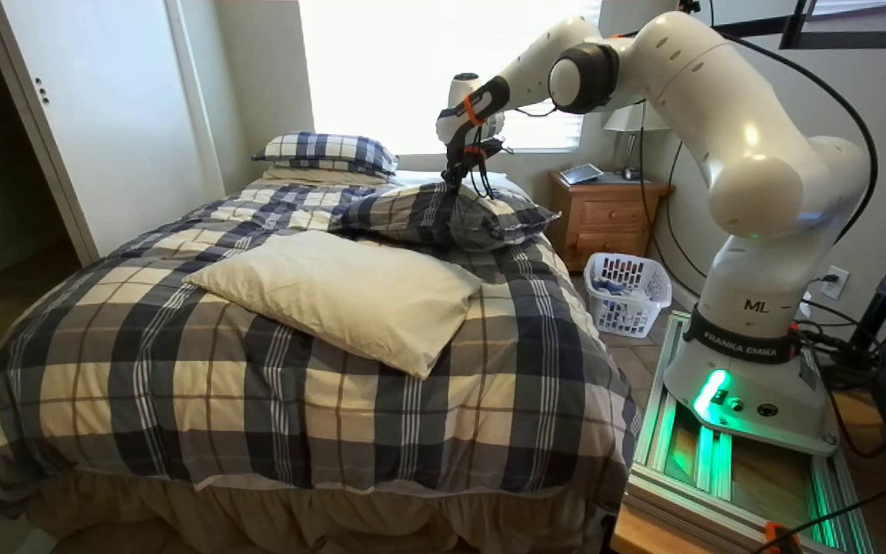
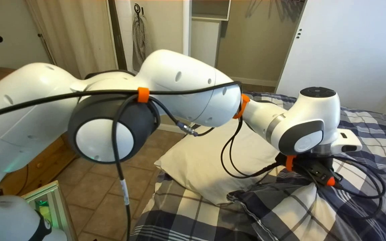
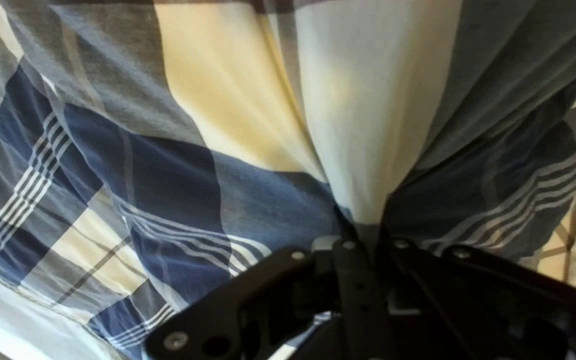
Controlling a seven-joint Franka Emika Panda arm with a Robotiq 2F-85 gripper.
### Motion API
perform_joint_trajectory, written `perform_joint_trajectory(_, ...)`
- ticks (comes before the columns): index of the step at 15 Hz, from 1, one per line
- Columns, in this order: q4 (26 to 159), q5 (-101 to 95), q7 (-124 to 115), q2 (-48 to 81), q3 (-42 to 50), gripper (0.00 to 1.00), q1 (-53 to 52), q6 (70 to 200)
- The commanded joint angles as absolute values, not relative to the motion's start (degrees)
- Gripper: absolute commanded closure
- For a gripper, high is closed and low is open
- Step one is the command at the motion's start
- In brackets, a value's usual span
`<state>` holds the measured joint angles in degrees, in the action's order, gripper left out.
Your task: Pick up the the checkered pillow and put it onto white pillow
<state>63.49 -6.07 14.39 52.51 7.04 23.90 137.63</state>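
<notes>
- The large, plump checkered pillow of navy, grey and white cloth (image 1: 493,223) is seen lying on the quilted-looking plaid bedspread in navy, grey and cream (image 1: 220,408), just beside the plain cream-white rectangular fabric pillow (image 1: 343,296); whether their edges touch cannot be told.
- Between the tips of the black two-finger gripper (image 3: 372,245), a narrow fold of the checkered cover is pinched, and the cloth is drawn into tight creases there in the wrist view.
- Slipping is judged the chief danger: only bunched cover is held, and during a lift it could be pulled free by the weight of the filling.
- Because the hold is near the middle, drooping ends should be expected. If the load is carried too low, the cream-white pillow could be shoved along or rumpled rather than covered.
- The bedspread could be tugged if any of it were caught too; none is seen in the pinch, but the underside is hidden.
- The slack black cables (image 2: 260,172) beside the gripper could be snagged by cloth during a turn.
- If the release is made too soon, the checkered pillow could be left half on and slide off the soft surface.
</notes>
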Motion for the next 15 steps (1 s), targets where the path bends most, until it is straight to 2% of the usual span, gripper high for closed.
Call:
perform_joint_trajectory(1,69.37,-6.96,17.66,45.92,6.63,0.99,23.35,139.57)
perform_joint_trajectory(15,78.50,-6.81,22.38,33.97,4.71,0.99,17.36,147.69)
